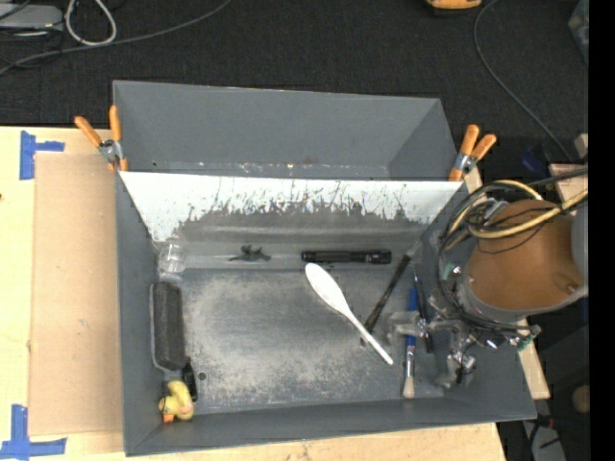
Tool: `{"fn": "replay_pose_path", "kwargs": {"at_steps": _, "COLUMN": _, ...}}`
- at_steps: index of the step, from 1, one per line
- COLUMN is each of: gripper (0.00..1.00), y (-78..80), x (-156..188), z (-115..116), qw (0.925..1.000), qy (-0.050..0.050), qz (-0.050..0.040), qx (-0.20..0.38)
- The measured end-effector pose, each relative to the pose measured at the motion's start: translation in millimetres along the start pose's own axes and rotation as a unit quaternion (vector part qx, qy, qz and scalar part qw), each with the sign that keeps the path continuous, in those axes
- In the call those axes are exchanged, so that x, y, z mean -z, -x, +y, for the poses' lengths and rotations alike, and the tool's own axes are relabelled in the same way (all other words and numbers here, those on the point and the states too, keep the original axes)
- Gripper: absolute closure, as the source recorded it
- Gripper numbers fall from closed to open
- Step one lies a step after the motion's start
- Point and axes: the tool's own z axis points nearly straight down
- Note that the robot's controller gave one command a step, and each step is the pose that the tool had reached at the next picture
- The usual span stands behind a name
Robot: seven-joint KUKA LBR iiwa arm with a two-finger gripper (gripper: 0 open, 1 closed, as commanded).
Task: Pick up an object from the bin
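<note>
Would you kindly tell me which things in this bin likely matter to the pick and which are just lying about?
Likely in play, nearest the arm: end effector, low at right; blue-and-tan stick beside it; white spoon; thin black rod.

Lying about, farther left: black marker; long dark bar; small yellow thing; small black piece.

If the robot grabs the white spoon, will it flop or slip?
The white spoon looks like thin hard plastic, so probably stiff and light. Its smooth, narrow handle may slip when pinched. Its handle lies across the thin black rod, but rolling seems unlikely.
</note>
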Motion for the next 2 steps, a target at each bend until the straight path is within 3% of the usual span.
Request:
{"fn": "replay_pose_path", "kwargs": {"at_steps": 1, "gripper": 1.00, "y": -5.8, "x": -11.4, "z": -25.4, "qw": 0.9968, "qy": 0.004, "qz": -0.0030, "qx": 0.080}}
{"fn": "replay_pose_path", "kwargs": {"at_steps": 2, "gripper": 1.00, "y": -5.8, "x": -11.4, "z": -25.4, "qw": 0.9968, "qy": 0.004, "qz": -0.0030, "qx": 0.080}}
